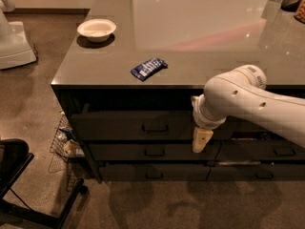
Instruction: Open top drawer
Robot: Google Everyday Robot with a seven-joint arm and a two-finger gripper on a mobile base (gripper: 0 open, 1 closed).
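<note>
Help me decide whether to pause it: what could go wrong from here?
The end effector hangs right of the handle on the top drawer, so a pull now may miss it. It also sits low, at the seam with the second drawer, and could catch that one instead.

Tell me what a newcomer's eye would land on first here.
The bulky white arm reaching in from the right stands out most. Its gripper hangs down in front of the drawer fronts, at the right end of the top drawer and well right of its handle. Next come the blue packet near the front edge of the grey counter and the white bowl by its left edge.
</note>
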